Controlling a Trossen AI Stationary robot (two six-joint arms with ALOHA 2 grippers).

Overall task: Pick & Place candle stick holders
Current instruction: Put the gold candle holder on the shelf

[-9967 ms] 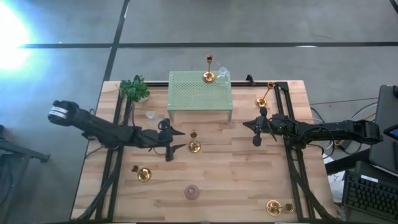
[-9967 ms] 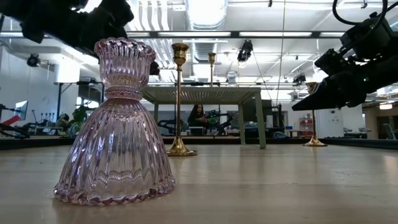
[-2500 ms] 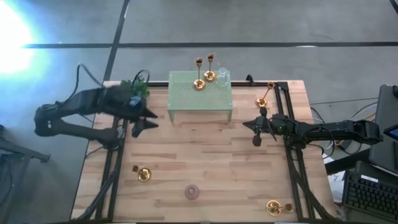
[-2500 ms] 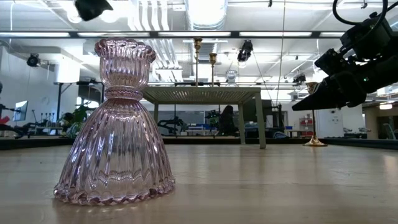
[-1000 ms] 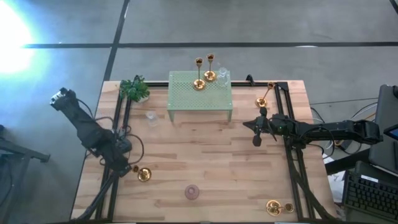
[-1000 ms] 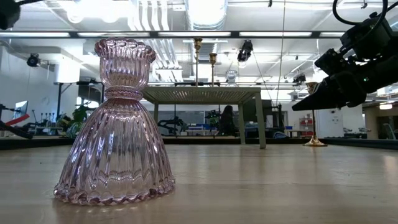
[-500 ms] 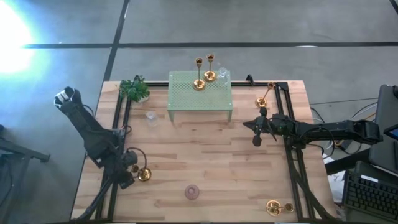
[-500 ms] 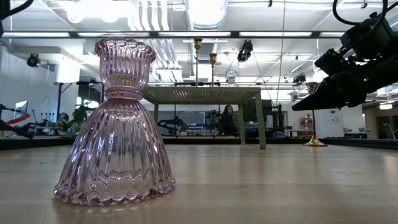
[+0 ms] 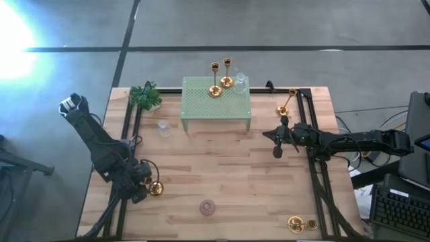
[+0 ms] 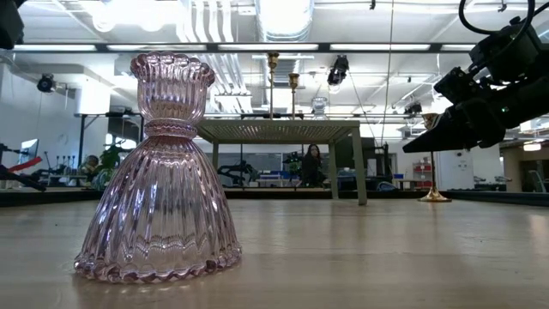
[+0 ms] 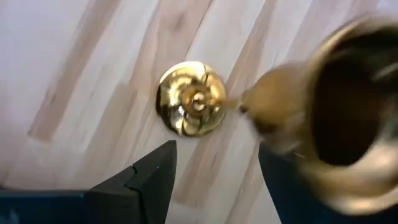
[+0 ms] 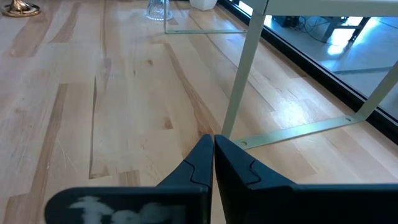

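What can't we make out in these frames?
- Left tool: high view, its own arm covers the fingers; contact with the brass candlestick is unclear.
- Left wrist view: the near candlestick cup is blurred and cut off by the edge.
- Low view: the pink glass holder hides the table behind it.

Gold candle stick holders: two upright on the green stand, others scattered on the table.

We are looking past the wooden table into a big open workshop: long ceiling lights are glowing overhead, benches are standing along the back, and a person is sitting there; from above, grey floor is surrounding it, glare washing one corner
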